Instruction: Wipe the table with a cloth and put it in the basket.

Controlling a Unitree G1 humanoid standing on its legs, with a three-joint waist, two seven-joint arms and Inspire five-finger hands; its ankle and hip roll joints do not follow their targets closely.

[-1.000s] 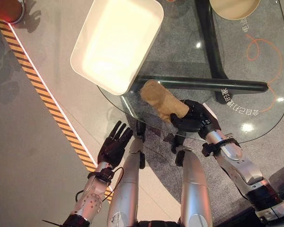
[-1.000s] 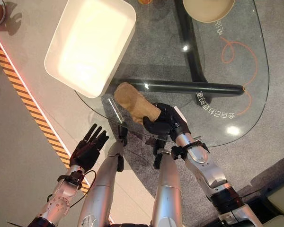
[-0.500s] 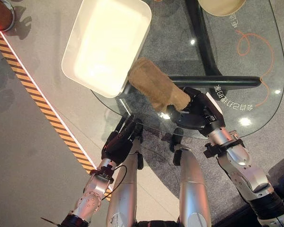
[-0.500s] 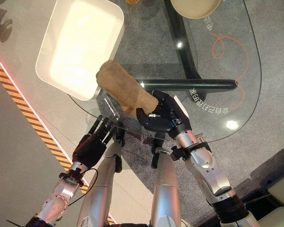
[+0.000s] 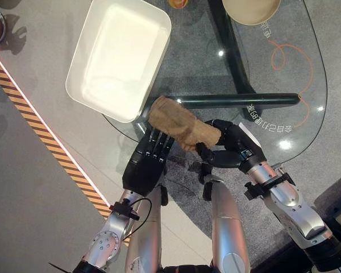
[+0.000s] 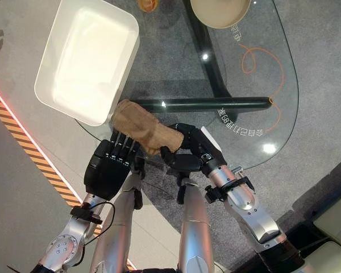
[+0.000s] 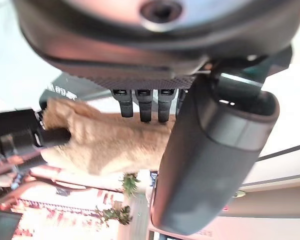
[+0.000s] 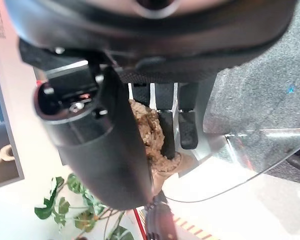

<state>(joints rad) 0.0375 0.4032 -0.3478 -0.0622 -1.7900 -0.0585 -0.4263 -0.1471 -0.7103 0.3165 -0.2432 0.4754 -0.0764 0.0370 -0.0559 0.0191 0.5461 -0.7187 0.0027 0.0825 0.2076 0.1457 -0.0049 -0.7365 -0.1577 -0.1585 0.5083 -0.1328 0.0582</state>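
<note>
The right robot hand [image 5: 227, 149] is clenched around one end of the tan cloth [image 5: 179, 121], which is held in the air above the near edge of the glass desk [image 5: 256, 62], just beside the white basket [image 5: 118, 56]. Compared with 1 second ago, the left robot hand [image 5: 148, 162] has come up from the floor side, and its straight, relaxed fingers [image 6: 120, 142] now reach the near side of the cloth. The cloth was lifted towards the basket half a second ago and now sits lower again. A beige bowl [image 5: 251, 9] stands at the far edge of the desk.
</note>
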